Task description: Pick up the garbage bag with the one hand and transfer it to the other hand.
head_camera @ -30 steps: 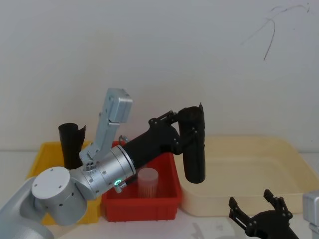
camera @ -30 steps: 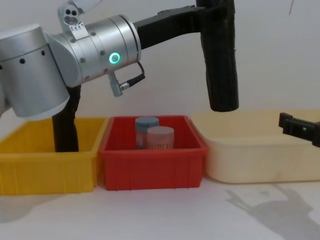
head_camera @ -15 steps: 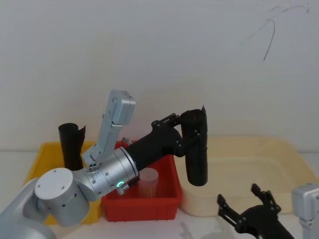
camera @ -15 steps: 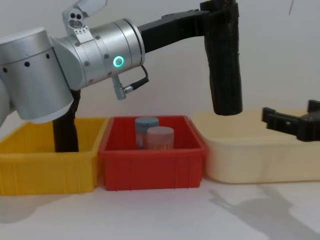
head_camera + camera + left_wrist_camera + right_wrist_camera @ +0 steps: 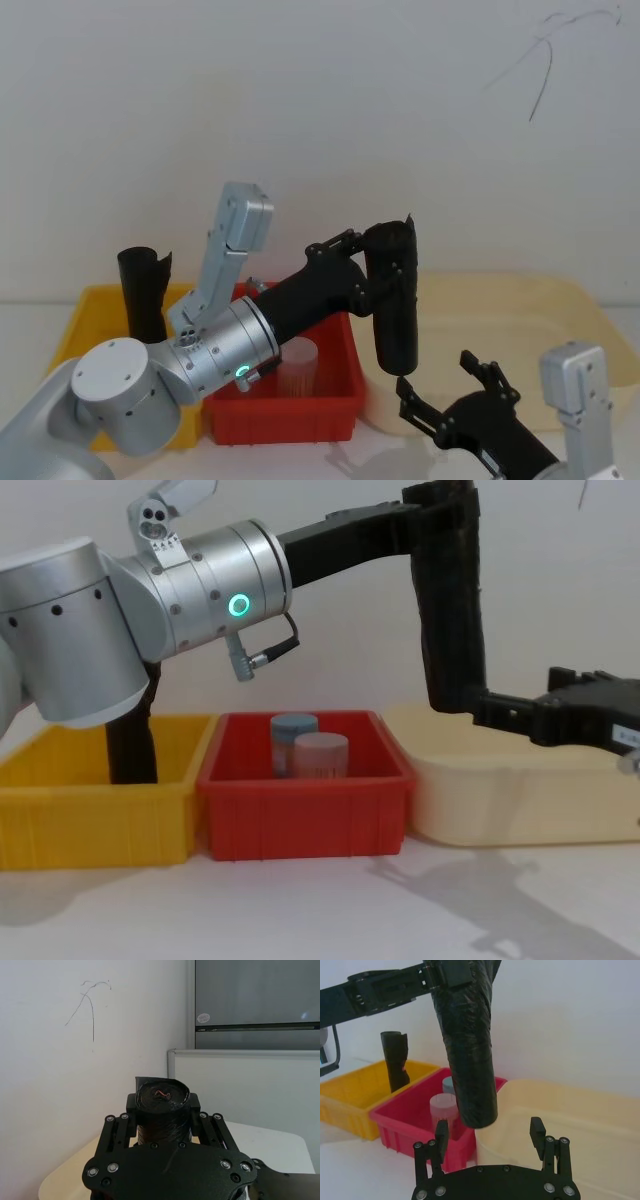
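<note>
Right tool [image 5: 436,375] nearer; white wall [image 5: 300,100], tabletop [image 5: 300,910]

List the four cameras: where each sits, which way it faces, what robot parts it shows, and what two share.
Head: high, facing forward and down; left gripper clamping the garbage bag, right gripper below it.
Chest: lower, facing level across the table; left arm large, right gripper at the right.
Left wrist: behind the left gripper, facing the wall along the bag's top end.
Right wrist: behind the open right gripper, facing the bag's lower end.
Shared: head and chest both see the red bin.
</note>
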